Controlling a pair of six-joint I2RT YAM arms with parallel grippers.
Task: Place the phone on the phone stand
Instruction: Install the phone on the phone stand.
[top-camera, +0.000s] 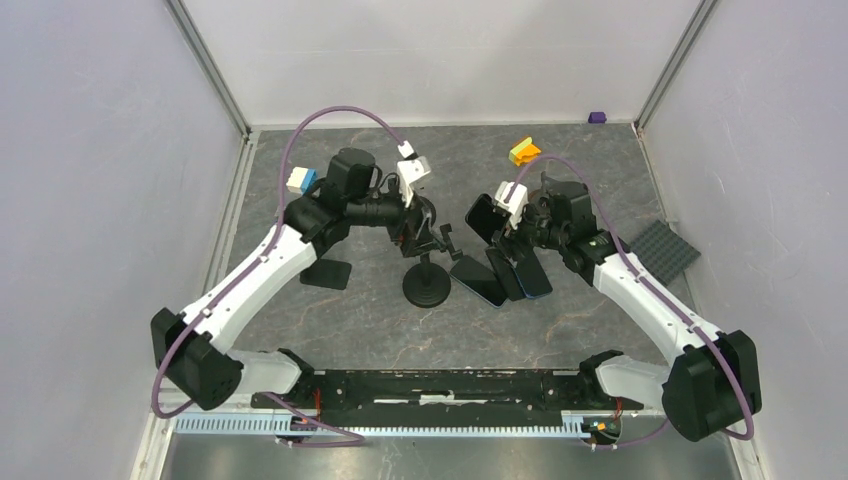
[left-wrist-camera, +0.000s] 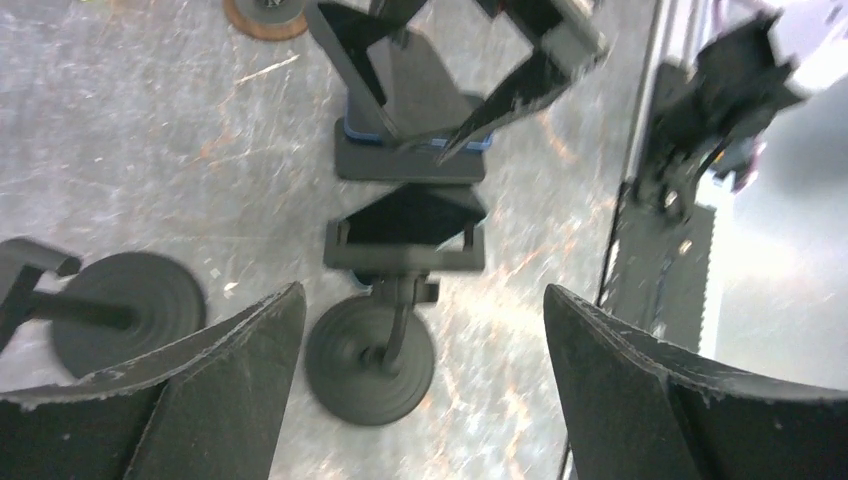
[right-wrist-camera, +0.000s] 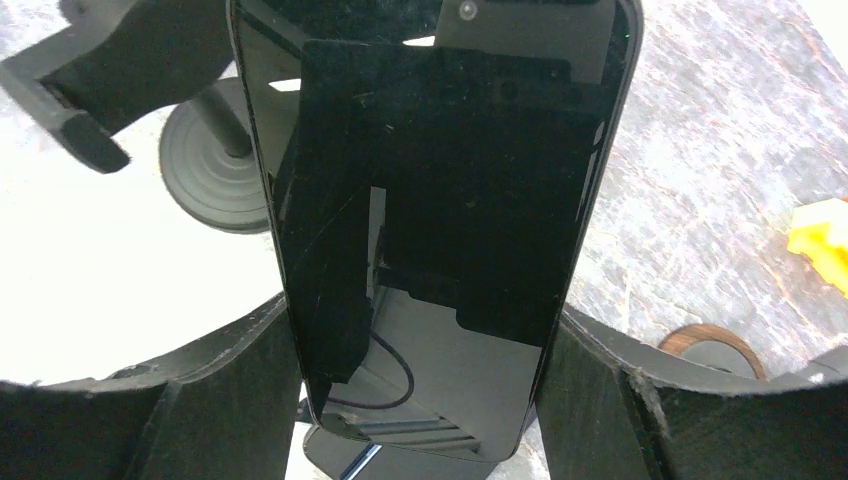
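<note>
Gripping the phone (right-wrist-camera: 440, 200), right claw (right-wrist-camera: 420, 345); left claw (left-wrist-camera: 425, 305) gapes above phone stand (left-wrist-camera: 405, 235).

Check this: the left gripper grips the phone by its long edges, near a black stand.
Wrong arm: the right gripper grips the phone by its long edges, near a black stand. The right wrist view shows it.

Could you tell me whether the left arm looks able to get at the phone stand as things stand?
Probably yes: the left gripper hangs open just above the phone stand, with nothing between it and the cradle. The right gripper, holding the phone, is off to one side.
</note>
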